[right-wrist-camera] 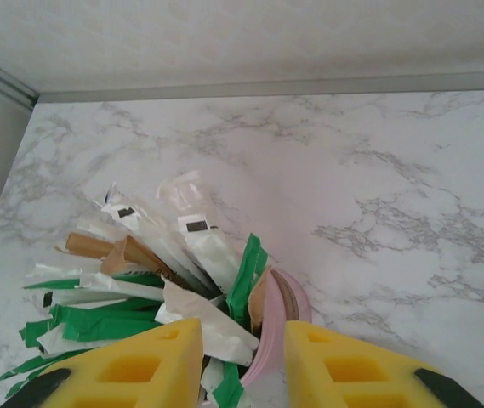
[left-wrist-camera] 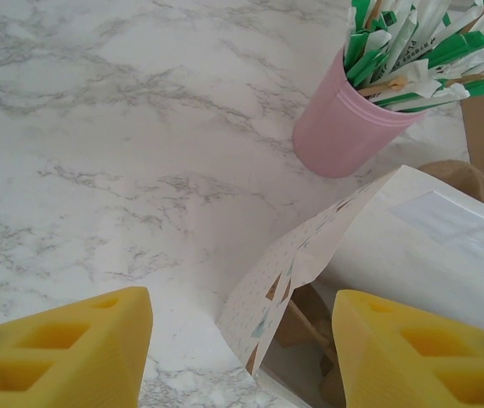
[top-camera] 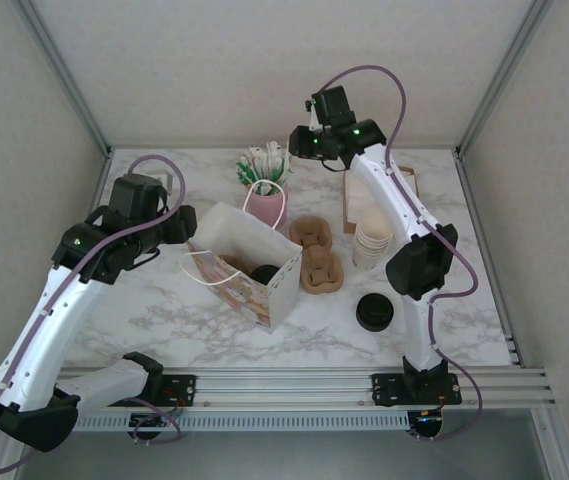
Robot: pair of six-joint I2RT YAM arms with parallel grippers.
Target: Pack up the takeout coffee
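We count one coffee (top-camera: 262, 272), one bag (top-camera: 264, 300), two carriers (top-camera: 321, 268), one cup stack (top-camera: 372, 240) and one lid stack (top-camera: 374, 312). The coffee stands upright inside the bag, lid up. The left pincer (left-wrist-camera: 242, 348) gapes at the bag's rim; the right pincer (right-wrist-camera: 243, 357) is slightly apart over packets (right-wrist-camera: 139, 314).

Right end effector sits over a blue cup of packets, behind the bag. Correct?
Not quite: the cup is pink, not blue, as the right wrist view shows. The rest holds: the right end effector sits over that cup of packets, and it stands behind the bag.
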